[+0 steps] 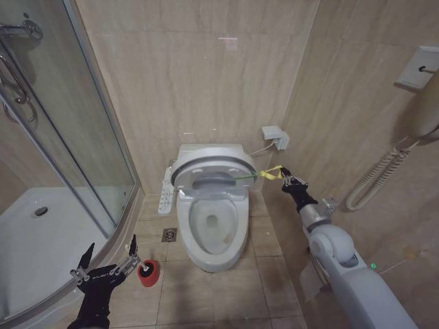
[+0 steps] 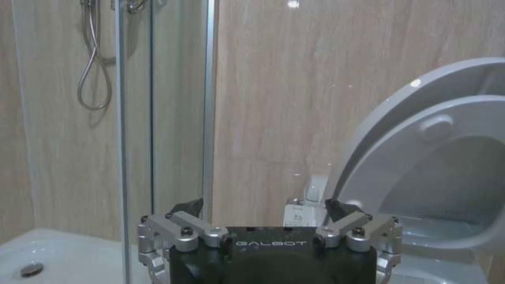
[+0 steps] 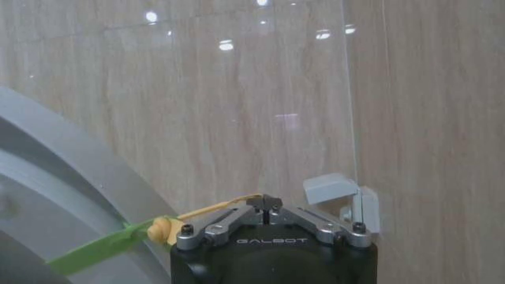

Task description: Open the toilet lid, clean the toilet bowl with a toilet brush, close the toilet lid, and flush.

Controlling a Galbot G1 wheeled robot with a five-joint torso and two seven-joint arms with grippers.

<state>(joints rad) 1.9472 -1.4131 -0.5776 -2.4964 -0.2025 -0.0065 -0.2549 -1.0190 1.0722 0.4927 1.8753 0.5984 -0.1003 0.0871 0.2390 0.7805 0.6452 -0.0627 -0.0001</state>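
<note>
The toilet lid [image 1: 212, 156] [image 2: 394, 112] [image 3: 55, 177] stands raised, still tilted forward, with the seat ring [image 1: 209, 181] [image 2: 465, 154] lifted just in front of it. A green strap [image 1: 245, 178] [image 3: 91, 255] with a yellow loop [image 1: 273, 171] [image 3: 213, 207] runs from the lid's edge. My right gripper [image 1: 292, 180] [image 3: 266, 204] is shut on that yellow loop, right of the lid. The toilet bowl [image 1: 241, 236] lies open below. My left gripper [image 1: 110, 252] [image 2: 264, 208] is open low at the left, beside a red toilet brush holder [image 1: 147, 273]. The toilet brush stands in the holder.
A curved glass shower enclosure [image 1: 89, 137] and its white tray [image 1: 48, 233] fill the left. A floor drain [image 1: 169, 235] and the button panel [image 1: 165, 195] sit left of the bowl. A wall box [image 1: 276, 137] and a coiled-cord wall unit [image 1: 374, 181] are on the right.
</note>
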